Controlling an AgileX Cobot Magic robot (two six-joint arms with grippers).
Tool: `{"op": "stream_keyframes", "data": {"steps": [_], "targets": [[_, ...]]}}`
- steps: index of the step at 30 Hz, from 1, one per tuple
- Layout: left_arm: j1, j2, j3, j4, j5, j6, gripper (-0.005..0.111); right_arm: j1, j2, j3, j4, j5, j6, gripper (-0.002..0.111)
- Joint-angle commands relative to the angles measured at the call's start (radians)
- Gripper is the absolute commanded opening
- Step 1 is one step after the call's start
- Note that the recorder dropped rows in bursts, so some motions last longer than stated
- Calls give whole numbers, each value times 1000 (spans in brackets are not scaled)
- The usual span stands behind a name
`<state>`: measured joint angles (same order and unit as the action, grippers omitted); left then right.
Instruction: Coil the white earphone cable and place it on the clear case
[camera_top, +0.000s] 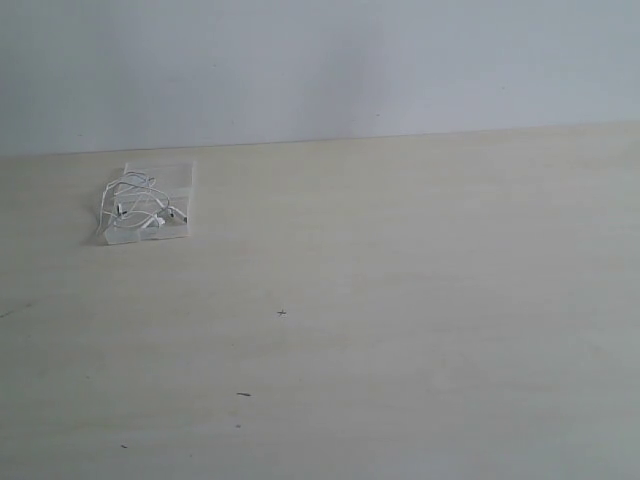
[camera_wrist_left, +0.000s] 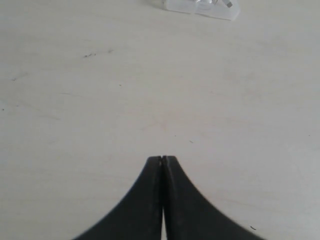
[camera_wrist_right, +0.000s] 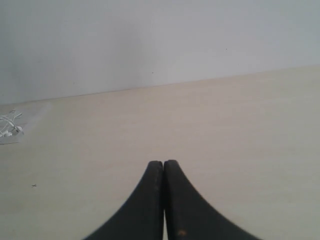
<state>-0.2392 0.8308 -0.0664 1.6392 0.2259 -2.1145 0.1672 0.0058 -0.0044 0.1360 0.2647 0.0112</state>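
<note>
Far left on your pale, matte counter (camera_top: 420, 300), the thin white earphone cable (camera_top: 138, 205) lies loosely tangled atop the flat clear case (camera_top: 182, 178). Your left end effector (camera_wrist_left: 162, 159) and right end effector (camera_wrist_right: 163, 162) are pinched closed, empty.

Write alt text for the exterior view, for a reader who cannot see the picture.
A loose bundle of white earphone cable lies on top of a small clear case, at the far left of a pale table. The case sits near the table's back edge, in front of a plain white wall.
</note>
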Motion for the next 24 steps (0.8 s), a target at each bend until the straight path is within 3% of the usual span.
{"op": "stream_keyframes", "data": {"steps": [1, 9, 12, 16, 18, 20, 22, 24], "targets": [[0, -127, 4, 5, 60, 51, 0, -4, -6, 4, 1, -5, -11, 0], [60, -714, 4, -58, 113, 3, 0, -4, -6, 4, 1, -5, -11, 0], [62, -831, -5, -386, 130, -9, 0, -4, -6, 4, 1, -5, -11, 0], [62, -813, -65, -843, 117, -9, 0, -4, -6, 4, 3, -6, -11, 0], [62, -809, -78, -964, 75, -9, 0, -4, -6, 4, 5, -6, -11, 0], [62, -811, -92, -917, 48, -4, 0, -4, -6, 4, 5, -6, -11, 0], [62, -811, -107, -776, 84, 85, 0, -4, -6, 4, 5, -6, -11, 0], [62, -811, -124, -697, 175, 394, 0, -4, -6, 4, 5, -6, -11, 0]]}}
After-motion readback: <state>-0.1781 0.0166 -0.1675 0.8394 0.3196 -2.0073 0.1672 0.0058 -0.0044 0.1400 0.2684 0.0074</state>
